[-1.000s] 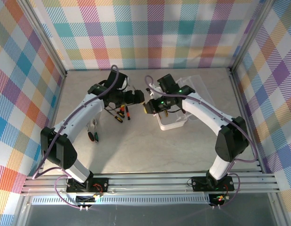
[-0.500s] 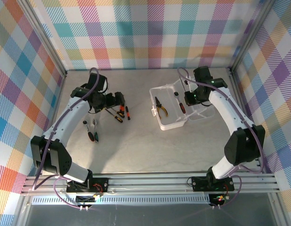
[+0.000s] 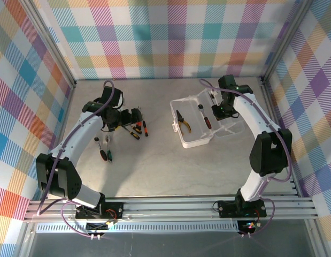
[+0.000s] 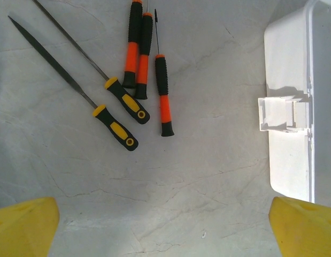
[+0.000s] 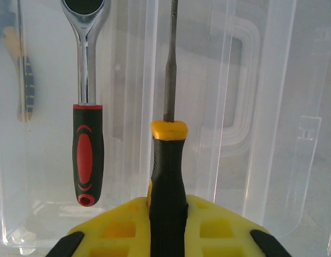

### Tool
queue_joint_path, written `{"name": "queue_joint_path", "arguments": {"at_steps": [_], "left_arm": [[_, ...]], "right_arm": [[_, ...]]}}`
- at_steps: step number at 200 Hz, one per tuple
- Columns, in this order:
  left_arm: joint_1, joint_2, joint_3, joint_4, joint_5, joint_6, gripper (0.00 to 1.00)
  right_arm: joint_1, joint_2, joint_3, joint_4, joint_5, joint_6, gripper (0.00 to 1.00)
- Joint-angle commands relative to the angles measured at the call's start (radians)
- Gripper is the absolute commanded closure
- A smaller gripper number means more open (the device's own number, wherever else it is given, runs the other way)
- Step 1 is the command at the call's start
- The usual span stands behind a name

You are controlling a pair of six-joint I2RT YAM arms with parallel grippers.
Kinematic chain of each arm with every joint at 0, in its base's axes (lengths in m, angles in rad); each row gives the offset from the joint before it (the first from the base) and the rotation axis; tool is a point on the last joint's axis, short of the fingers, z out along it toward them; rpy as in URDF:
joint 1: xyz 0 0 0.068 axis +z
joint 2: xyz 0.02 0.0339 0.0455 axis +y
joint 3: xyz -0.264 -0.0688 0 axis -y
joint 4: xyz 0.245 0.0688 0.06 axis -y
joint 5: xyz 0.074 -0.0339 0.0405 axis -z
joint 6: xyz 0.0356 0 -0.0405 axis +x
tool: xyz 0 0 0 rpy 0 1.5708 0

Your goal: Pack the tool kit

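Packing appears partly done: a black-and-yellow-handled tool (image 5: pixel 167 160) is clamped by its handle in the right hand (image 5: pixel 168 219) over the open case (image 3: pixel 182 140), likely to be laid beside the ratchet (image 5: pixel 86 107) and pliers (image 3: pixel 182 120) inside. The left hand (image 3: pixel 132 116), spread wide, is poised above the screwdrivers (image 4: pixel 141 59) on the bench (image 3: pixel 154 166), probably for the next pick.

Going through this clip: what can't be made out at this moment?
- Right wrist: the tip of the tool in the right gripper is cut off by the top edge.
- Right wrist: pliers blur behind the translucent case.
- Left wrist: two screwdrivers run off the top edge.
- Top external: a loose tool is too small to identify.
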Motion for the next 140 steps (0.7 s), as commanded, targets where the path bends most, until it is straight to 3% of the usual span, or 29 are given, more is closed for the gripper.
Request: {"name": "queue_joint_path", "arguments": {"at_steps": [1, 22, 88, 140], "left_arm": [[0.006, 0.005, -0.011, 0.016, 0.017, 0.008, 0.0], [0.006, 0.011, -0.01, 0.018, 0.018, 0.007, 0.0], [0.006, 0.017, -0.012, 0.018, 0.021, 0.009, 0.0], [0.006, 0.034, -0.02, 0.027, 0.025, 0.007, 0.0]], "right_arm": [[-0.017, 0.025, 0.022, -0.004, 0.032, -0.017, 1.0], [-0.025, 0.019, 0.022, -0.004, 0.026, -0.013, 0.99], [-0.028, -0.004, 0.025, -0.01, -0.005, -0.003, 0.7], [-0.028, -0.052, 0.049, -0.042, -0.024, 0.01, 0.59]]}}
